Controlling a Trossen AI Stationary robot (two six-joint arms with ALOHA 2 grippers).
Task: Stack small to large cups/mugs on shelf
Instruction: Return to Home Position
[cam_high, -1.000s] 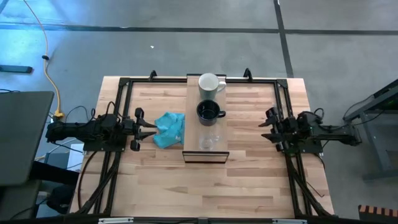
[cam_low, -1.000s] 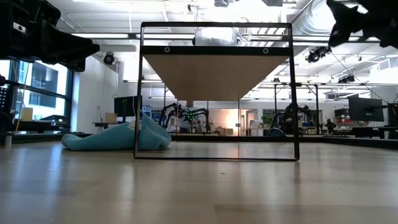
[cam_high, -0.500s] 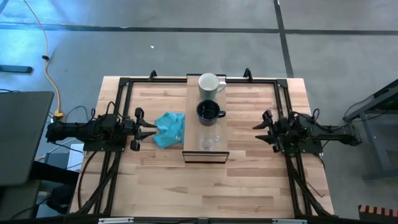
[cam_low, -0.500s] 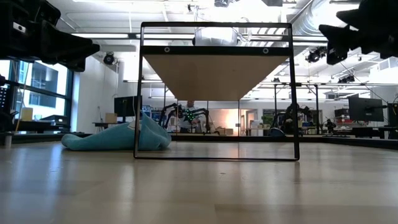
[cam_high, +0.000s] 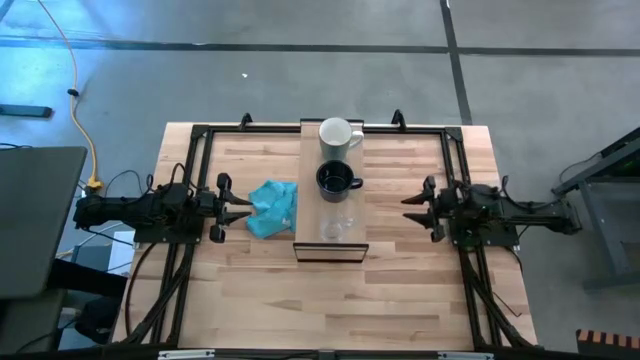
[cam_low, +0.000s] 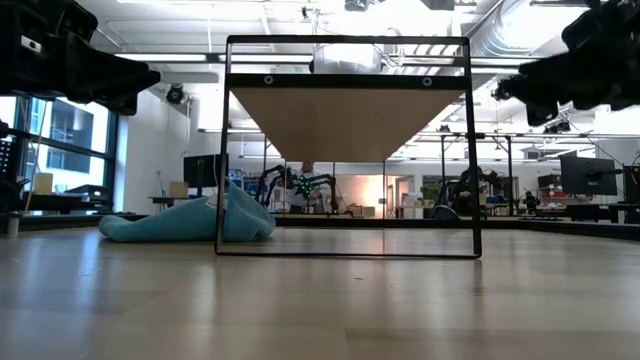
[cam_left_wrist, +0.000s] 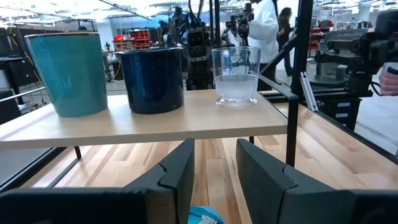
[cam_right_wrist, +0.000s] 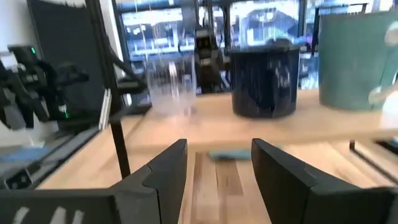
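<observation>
Three vessels stood upright in a row on the light wooden shelf (cam_high: 309, 170), whose long axis ran from the table's front to its back. The clear glass cup (cam_high: 336, 226) was nearest, the black mug (cam_high: 336, 181) was mid-shelf and the teal mug (cam_high: 338, 135) was farthest. Both handles pointed toward the right arm. The left gripper (cam_high: 247, 208) and right gripper (cam_high: 408, 204) flanked the shelf, fingers parted and empty.

The high view looks straight down on the whole counter (cam_high: 400, 280) and the shelf (cam_high: 355, 205). The low view sits at counter height, looking level beneath the shelf. The 2 wrist views face that shelf closely from opposite sides.
</observation>
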